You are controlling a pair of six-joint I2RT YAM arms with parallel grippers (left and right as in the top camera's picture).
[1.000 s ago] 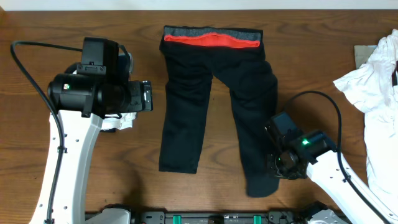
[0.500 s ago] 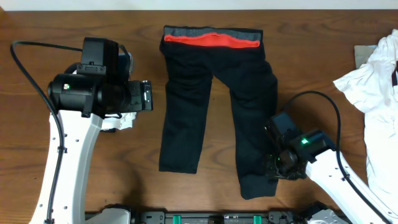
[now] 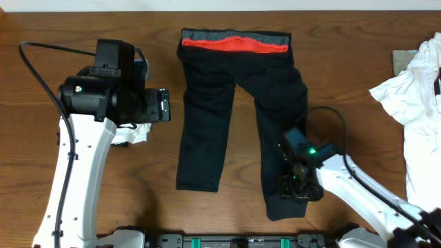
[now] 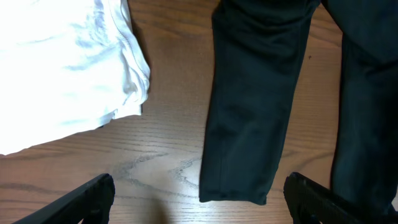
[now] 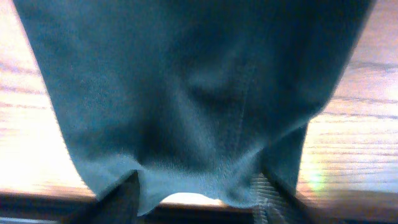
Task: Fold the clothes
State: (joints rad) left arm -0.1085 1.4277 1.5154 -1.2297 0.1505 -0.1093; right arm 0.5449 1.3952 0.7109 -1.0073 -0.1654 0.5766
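Black trousers [image 3: 238,117] lie flat on the table [image 3: 344,69], long axis running to the far edge, waistband [image 3: 234,43] farthest. Overhead, the right gripper [image 3: 295,187] sits on one hem. Left wrist: the left gripper [image 4: 199,202] gapes empty high beside the other leg. Right wrist: cloth crowds the fingers [image 5: 118,198]; pinched or not, I cannot tell. I'd guess straightening before folding; next, both hems need gripping.

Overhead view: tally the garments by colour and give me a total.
Black: 1, the black trousers
White: 2, the white garment by the left arm and the white garment at the right edge
Total: 3
The grey scrap at the right edge is too cut off to count.
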